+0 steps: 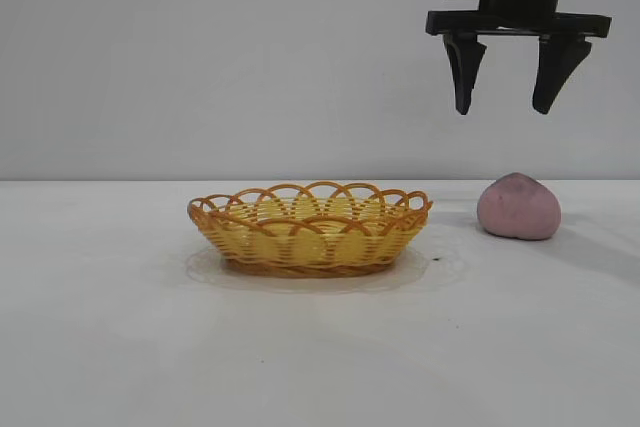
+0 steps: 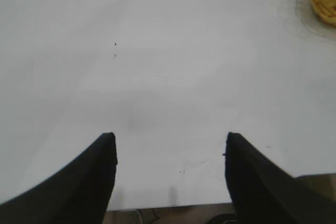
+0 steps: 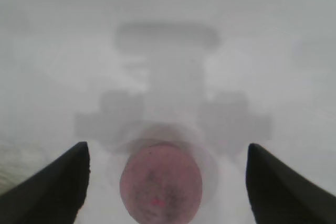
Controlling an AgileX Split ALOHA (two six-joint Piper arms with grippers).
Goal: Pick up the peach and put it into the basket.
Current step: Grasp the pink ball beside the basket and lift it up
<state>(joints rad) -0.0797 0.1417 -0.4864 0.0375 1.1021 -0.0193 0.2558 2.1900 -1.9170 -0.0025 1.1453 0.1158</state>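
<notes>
Overhead, right gripper (image 1: 508, 75) held open, directly above dull pinkish-mauve rounded peach (image 1: 518, 207) resting on white surface (image 1: 320, 347), beside yellow wicker basket (image 1: 310, 229); left gripper (image 2: 168, 174) parked, open.

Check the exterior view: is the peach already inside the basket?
No. The peach rests on the table to the right of the basket, apart from it, below the open right gripper.
</notes>
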